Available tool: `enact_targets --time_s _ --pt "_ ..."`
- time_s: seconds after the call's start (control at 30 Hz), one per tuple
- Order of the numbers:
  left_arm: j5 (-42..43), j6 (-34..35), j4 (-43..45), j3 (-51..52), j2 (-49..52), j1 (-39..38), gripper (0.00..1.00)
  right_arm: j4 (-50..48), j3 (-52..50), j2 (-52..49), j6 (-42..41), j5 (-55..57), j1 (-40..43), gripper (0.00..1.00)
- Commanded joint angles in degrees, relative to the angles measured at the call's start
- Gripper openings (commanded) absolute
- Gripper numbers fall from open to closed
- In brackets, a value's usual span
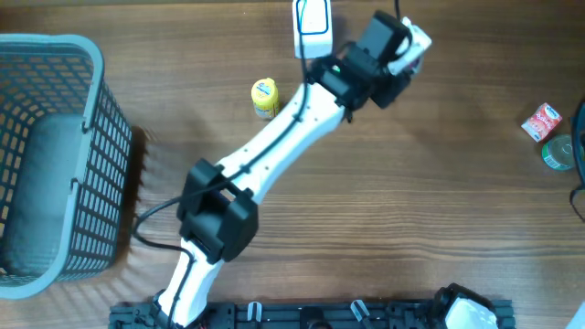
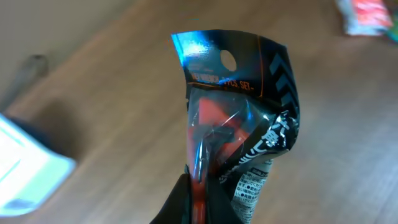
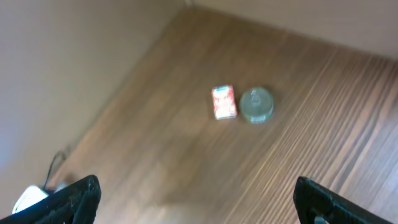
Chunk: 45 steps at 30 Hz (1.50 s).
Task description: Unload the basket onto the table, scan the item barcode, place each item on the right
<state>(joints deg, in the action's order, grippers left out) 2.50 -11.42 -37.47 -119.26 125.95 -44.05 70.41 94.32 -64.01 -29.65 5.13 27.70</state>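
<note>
My left gripper (image 2: pixel 200 186) is shut on the item, a black and blue plastic packet (image 2: pixel 239 118) with something red inside. The packet stands up from the jaws, and a white printed label (image 2: pixel 252 186) shows on its lower right side. I cannot make out a barcode. In the overhead view the left gripper (image 1: pixel 407 47) holds the packet just right of a white scanner (image 1: pixel 313 26) at the table's far edge. The scanner (image 2: pixel 25 174) is a blur at the left of the left wrist view. My right gripper (image 3: pixel 199 202) is open and empty above the bare wood.
A yellow bottle (image 1: pixel 265 98) stands left of the left arm. A grey plastic basket (image 1: pixel 46 164) fills the left end of the table. At the far right lie a red packet (image 1: pixel 541 122) and a green can (image 1: pixel 558 153), also below the right wrist: red packet (image 3: pixel 224 102), can (image 3: pixel 256 105).
</note>
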Motion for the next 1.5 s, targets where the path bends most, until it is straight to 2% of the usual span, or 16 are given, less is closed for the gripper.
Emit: enact_targets --time_s 0.0,0.27,0.33,0.43,0.5,0.57,0.6,0.63,0.67,0.7,0.77,0.83,0.93,1.1,1.3,1.47 --pt "3.7 1.6 -0.3 -0.3 6.9 -5.2 0.04 0.9 0.0 -2.0 2.6 -6.5 0.1 1.0" --pt "3.5 1.8 0.4 -0.3 16.3 -10.2 0.04 2.5 0.0 -2.1 2.5 -6.5 0.1 1.0" --pt "2.5 1.8 0.5 -0.3 15.6 -10.1 0.15 2.9 0.0 -2.0 2.5 -6.5 0.1 1.0" --pt "2.4 1.8 -1.7 -0.3 10.7 -9.0 0.81 4.0 0.0 -2.1 2.5 -6.5 0.1 1.0" --pt "2.4 1.6 -2.1 -0.3 6.6 -8.7 1.0 4.4 0.0 -2.0 2.5 -6.5 0.1 1.0" --pt "1.2 1.6 -3.7 -0.3 0.5 -7.9 1.0 4.0 0.0 -2.0 2.5 -6.6 0.1 1.0" --pt "-0.2 1.3 -4.9 -0.3 -2.4 -6.9 1.0 4.0 0.0 -2.1 2.5 -6.9 0.1 0.9" --pt "-2.0 1.2 -6.5 -0.3 -7.1 -4.4 1.0 3.5 -0.1 -2.1 1.9 -7.0 0.1 0.91" --pt "-2.6 1.2 -7.6 -0.3 -12.2 -1.0 1.0 3.1 -0.3 -2.5 -1.7 -8.4 0.1 1.0" --pt "-2.5 1.4 -8.0 -0.3 -15.4 1.3 1.0 3.9 -0.3 -3.3 -4.3 -9.5 0.1 1.0" --pt "-2.4 1.4 -9.1 -0.3 -23.3 6.9 1.0 9.7 -2.1 -6.3 -21.0 -13.8 -0.1 1.0" --pt "-2.4 1.7 -10.5 -0.3 -31.3 12.5 1.0 8.5 -11.4 -9.1 -35.1 -20.2 -3.2 1.0" --pt "-2.4 1.9 -13.8 -0.3 -38.7 19.8 1.0 -8.3 -29.3 -12.0 -42.2 -25.1 -10.8 0.9" --pt "-2.4 1.8 -18.8 -0.3 -39.3 25.9 1.0 -20.9 -35.1 -17.5 -43.8 -21.0 -20.2 0.97" --pt "-2.4 1.4 -20.4 -0.3 -39.2 28.2 1.0 -32.9 -35.1 -31.5 -45.2 -17.1 -26.7 0.96" --pt "-3.7 1.4 -21.2 -0.3 -39.2 31.3 1.0 -34.3 -35.1 -34.0 -45.4 -13.1 -26.8 0.81"
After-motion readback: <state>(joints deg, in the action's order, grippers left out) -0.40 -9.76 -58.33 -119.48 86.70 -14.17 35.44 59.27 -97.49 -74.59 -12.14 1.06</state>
